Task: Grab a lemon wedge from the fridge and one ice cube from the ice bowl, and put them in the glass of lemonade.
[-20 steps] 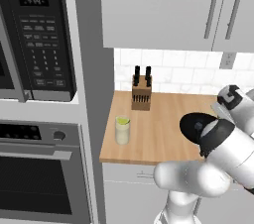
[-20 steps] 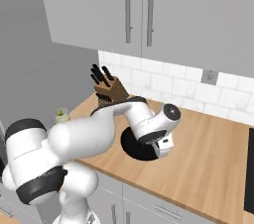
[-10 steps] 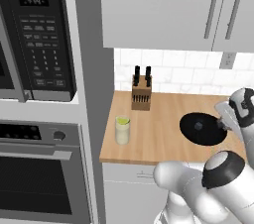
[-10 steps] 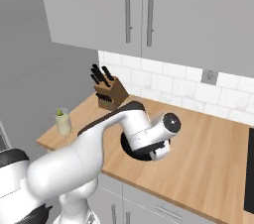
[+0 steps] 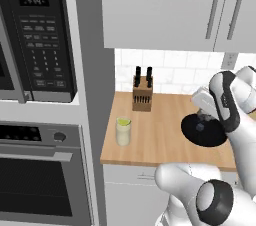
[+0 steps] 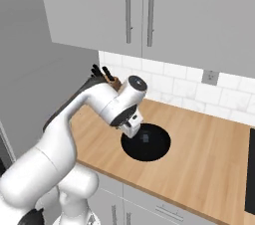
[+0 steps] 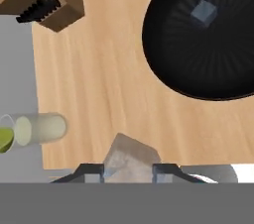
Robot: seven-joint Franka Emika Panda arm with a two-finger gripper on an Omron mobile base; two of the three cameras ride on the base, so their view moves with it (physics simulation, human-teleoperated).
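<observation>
Glass of lemonade (image 5: 123, 131) sits mid-frame on the wood counter (image 5: 155, 140), knife block (image 5: 142, 95) behind it, black ice bowl (image 5: 202, 131) right.

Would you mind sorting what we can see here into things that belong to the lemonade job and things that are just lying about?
Belongs to the job:
- glass of lemonade, lemon wedge already in it
- ice bowl, one cube left inside
- ice cube between the fingers of the gripper

Just lying about:
- knife block
- microwave
- wall oven
</observation>
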